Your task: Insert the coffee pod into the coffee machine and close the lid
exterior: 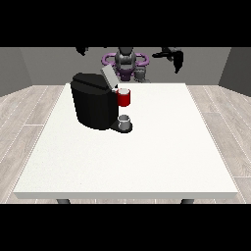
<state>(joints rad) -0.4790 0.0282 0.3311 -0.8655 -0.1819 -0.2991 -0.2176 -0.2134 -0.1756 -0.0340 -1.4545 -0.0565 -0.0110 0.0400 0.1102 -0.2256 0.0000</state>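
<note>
The black coffee machine (pixel 93 105) stands on the white table (pixel 147 157), left of the middle. Its grey lid (pixel 108 76) is tilted up and open. A red round pod holder (pixel 124 98) sticks out at the machine's right side, and below it a small grey cup (pixel 125 120) sits on the machine's base. I see no separate coffee pod. Both hands are raised high at the far side, well apart from the machine. The hand at the view's left (pixel 82 50) is only a small dark shape. The hand at the view's right (pixel 170 54) hangs with relaxed fingers and holds nothing.
The robot's torso (pixel 126 61) is behind the table's far edge. White table surface stretches in front of and to the right of the machine. Wooden floor surrounds the table.
</note>
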